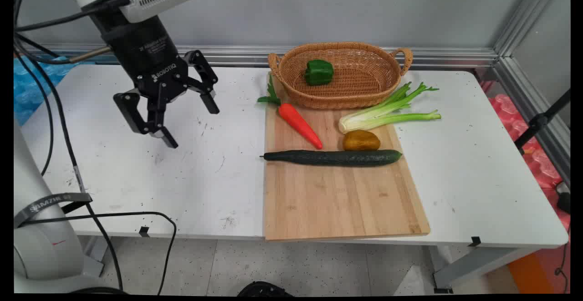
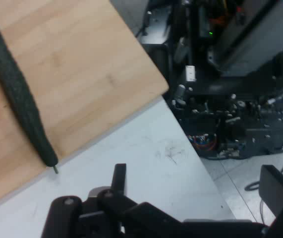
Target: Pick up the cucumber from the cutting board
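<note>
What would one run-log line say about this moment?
black two-finger tool: open, empty, above bare white table | nearest: long dark green cucumber on wooden cutting board

gripper [image 1: 191,126] hangs spread wide over the bare table [image 1: 136,178], left of the cutting board [image 1: 337,196].

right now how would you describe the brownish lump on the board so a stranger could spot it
Find the wooden cutting board on the white table. Near its far end, the potato sits between the celery and the long cucumber. It is the only rounded, brown-yellow thing there.
</note>
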